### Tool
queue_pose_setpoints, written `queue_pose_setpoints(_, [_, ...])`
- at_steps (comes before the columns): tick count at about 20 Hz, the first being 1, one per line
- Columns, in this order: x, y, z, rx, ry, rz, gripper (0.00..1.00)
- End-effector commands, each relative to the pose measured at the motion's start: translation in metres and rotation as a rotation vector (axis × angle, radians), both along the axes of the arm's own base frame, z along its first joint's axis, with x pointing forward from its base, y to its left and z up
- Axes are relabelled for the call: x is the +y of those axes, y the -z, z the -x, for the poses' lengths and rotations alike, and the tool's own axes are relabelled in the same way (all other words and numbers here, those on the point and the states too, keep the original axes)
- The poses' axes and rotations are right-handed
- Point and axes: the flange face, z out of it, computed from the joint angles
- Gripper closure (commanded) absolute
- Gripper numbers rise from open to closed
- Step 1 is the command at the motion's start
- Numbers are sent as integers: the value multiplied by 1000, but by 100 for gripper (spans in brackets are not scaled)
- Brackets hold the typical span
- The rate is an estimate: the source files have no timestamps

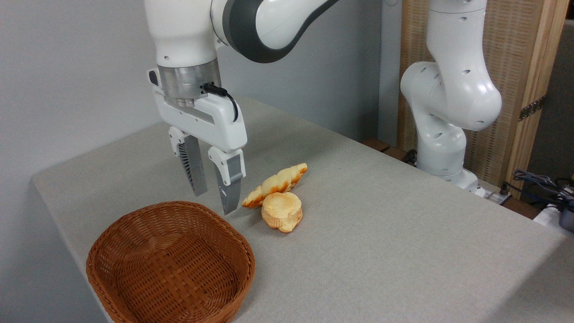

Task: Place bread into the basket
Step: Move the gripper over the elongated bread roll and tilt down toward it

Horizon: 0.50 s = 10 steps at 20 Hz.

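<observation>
Gripper [216,201]: jaws apart, empty, hovering just left of braided bread [275,184].
Bread: on table, touching round bun [282,211]; wicker basket [134,229] nearby, empty.
Approach, in my judgement: centre over the loaf's mid-section, jaws across its width, avoid the bun.
Surface: grey tabletop [381,233].
Rm: grey wall, wood panel [529,58] behind arm base.

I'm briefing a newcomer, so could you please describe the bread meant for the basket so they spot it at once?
Start at the brown wicker basket at the table's near left corner and look just beyond it to the right, where two baked pieces lie together. The bread is the farther one: long, twisted like a braid with tapered ends, unlike the short round bun in front.
</observation>
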Motion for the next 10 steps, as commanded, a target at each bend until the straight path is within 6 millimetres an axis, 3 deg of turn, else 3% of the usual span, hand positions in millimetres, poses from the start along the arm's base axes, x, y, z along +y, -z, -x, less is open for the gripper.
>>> queue_pose_setpoints(1, [-3, 9, 28, 34, 23, -3, 0])
queue_pose_setpoints(5, [-3, 19, 42, 60, 50, -9, 0])
queue_pose_setpoints(10, [-21, 33, 62, 157, 193, -27, 0])
